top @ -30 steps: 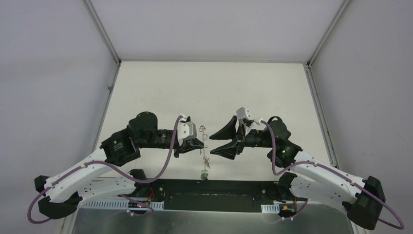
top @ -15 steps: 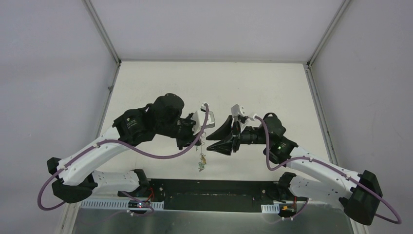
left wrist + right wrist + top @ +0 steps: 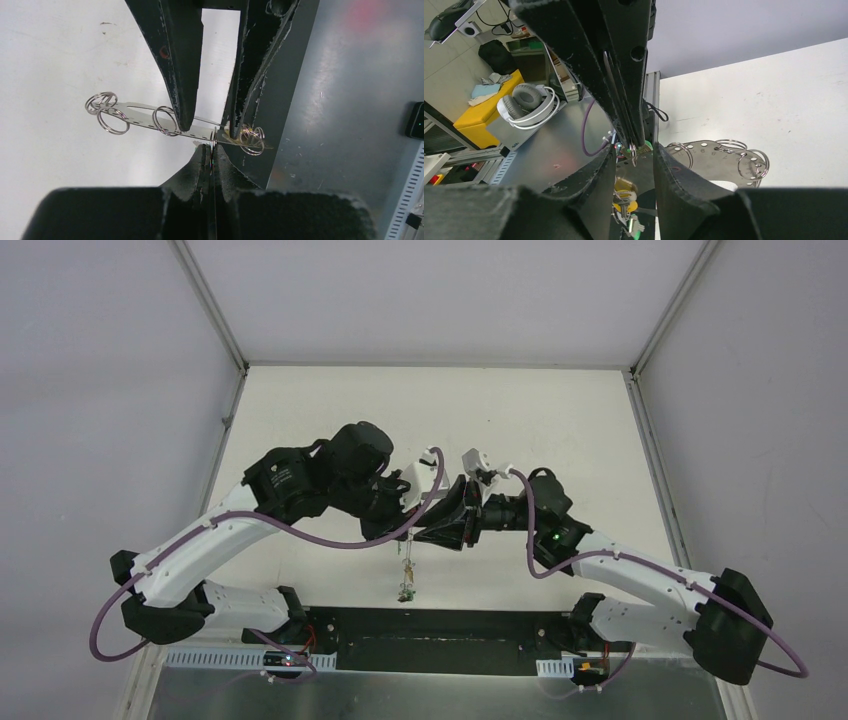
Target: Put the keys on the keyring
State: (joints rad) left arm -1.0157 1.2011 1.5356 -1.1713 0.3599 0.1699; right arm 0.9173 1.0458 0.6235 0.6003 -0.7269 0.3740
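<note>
My left gripper (image 3: 213, 146) is shut on the keyring (image 3: 213, 136), a small split wire ring seen edge-on at its tips. That ring threads a flat metal strip (image 3: 142, 114) with holes, which carries more split rings (image 3: 111, 122). The right gripper (image 3: 636, 151) faces it with its jaws apart. Its fingers (image 3: 181, 75) straddle the strip and the held keyring (image 3: 632, 153). The keys hang below, a yellow head (image 3: 626, 193) above a green one (image 3: 637, 228). From above, both grippers (image 3: 432, 522) meet in mid-air and the keys (image 3: 405, 591) dangle under them.
Both arms are raised above the white table (image 3: 330, 420). A black base rail (image 3: 440, 635) and a metal sheet (image 3: 440, 695) run along the near edge. Grey walls close in the table on both sides. The strip's far end shows several rings (image 3: 751, 162).
The left gripper turned almost in place. The right arm moved left until its fingers straddle the left gripper's tips, and its jaws narrowed. The dangling keys shifted slightly left.
</note>
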